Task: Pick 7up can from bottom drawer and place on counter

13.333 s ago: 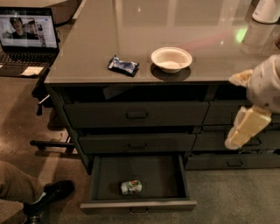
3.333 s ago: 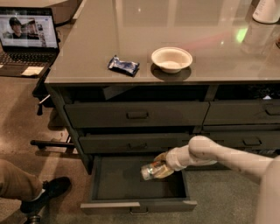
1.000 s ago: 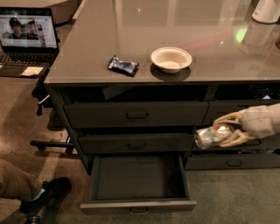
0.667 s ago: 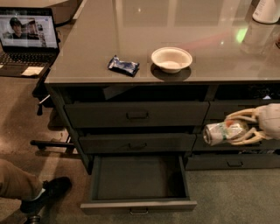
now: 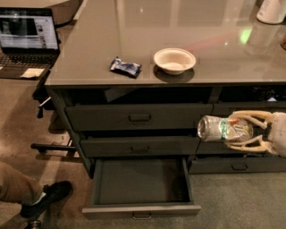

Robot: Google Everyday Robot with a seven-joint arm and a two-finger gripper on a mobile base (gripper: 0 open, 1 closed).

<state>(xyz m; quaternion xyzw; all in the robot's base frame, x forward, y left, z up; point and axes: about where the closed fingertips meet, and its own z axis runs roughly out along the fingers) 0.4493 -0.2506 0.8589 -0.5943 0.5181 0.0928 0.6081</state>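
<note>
My gripper (image 5: 237, 129) is at the right, in front of the cabinet at about the height of the counter top, out in front of its edge. It is shut on the 7up can (image 5: 223, 129), which lies sideways between the pale fingers with its silver end pointing left. The bottom drawer (image 5: 140, 209) stands pulled open below and to the left, and its dark inside holds nothing. The glossy grey-brown counter (image 5: 89, 49) spreads above.
A white bowl (image 5: 174, 60) and a dark blue snack wrapper (image 5: 125, 67) lie near the counter's front edge. A white container (image 5: 271, 10) stands at the far right back. A laptop (image 5: 27, 36) sits at the left. A person's leg and black shoe (image 5: 44, 197) are at the lower left.
The can has been taken out of the bottom drawer. My gripper carried it up and to the right, and in the last second it has risen a little more.
</note>
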